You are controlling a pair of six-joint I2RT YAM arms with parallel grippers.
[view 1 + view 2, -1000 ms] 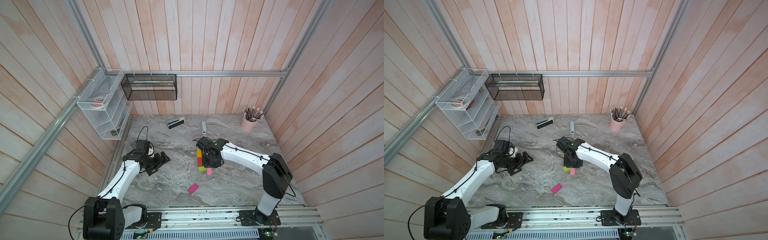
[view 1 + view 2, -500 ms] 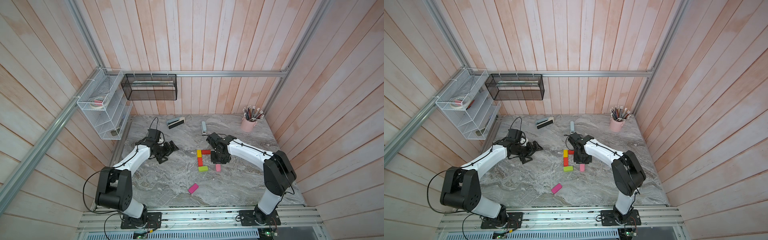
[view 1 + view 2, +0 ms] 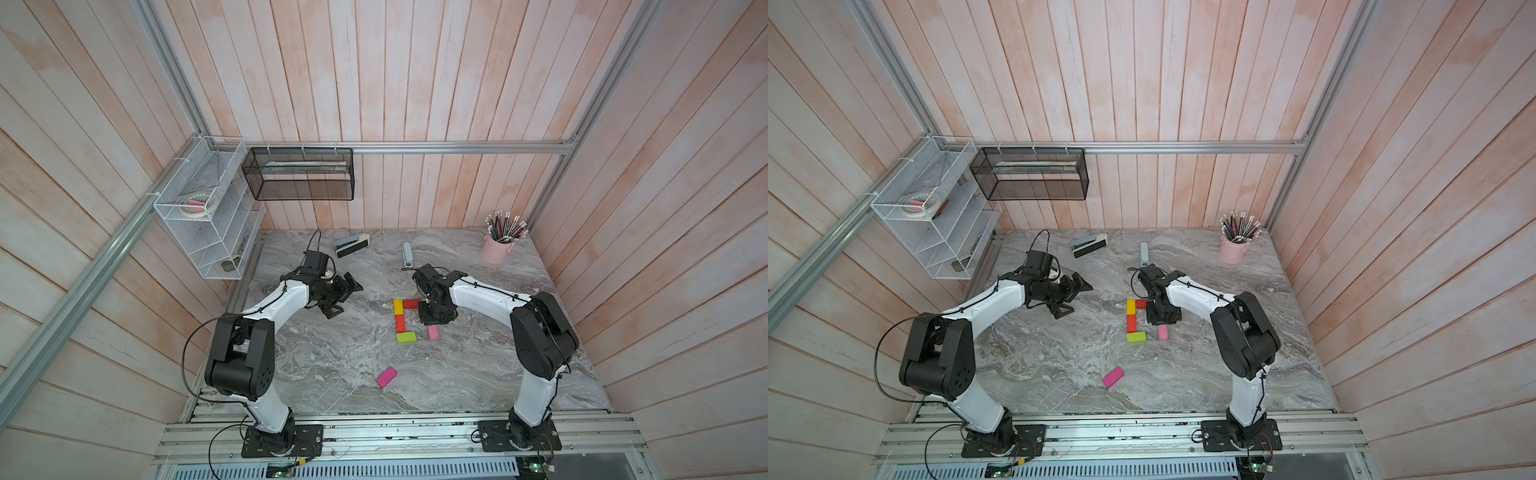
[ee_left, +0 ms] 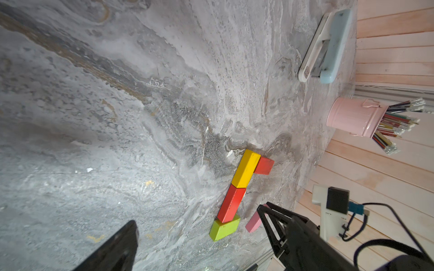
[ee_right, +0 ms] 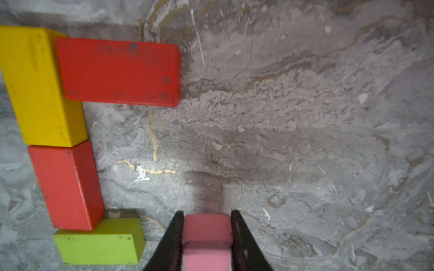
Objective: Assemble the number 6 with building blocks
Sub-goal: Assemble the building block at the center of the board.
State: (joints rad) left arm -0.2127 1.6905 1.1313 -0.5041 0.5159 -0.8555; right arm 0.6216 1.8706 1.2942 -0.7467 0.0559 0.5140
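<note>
Pink plank walls (image 3: 415, 83) enclose a grey marbled bench (image 3: 332, 353); a white wire shelf (image 3: 195, 224) and black mesh basket (image 3: 299, 183) hang above.

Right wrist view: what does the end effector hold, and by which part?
The right end effector grips the light pink block by its two long sides; the left end effector holds nothing.

The right arm (image 3: 486, 293) reaches forward and inward with its wrist bent down. The right tool (image 5: 206, 214) points downward, both fingers pressed against a pink block (image 3: 433, 331). The left arm (image 3: 276, 301) stretches forward, wrist rolled sideways, and the left tool (image 3: 345, 298) hovers above the bench with jaws spread wide.
</note>
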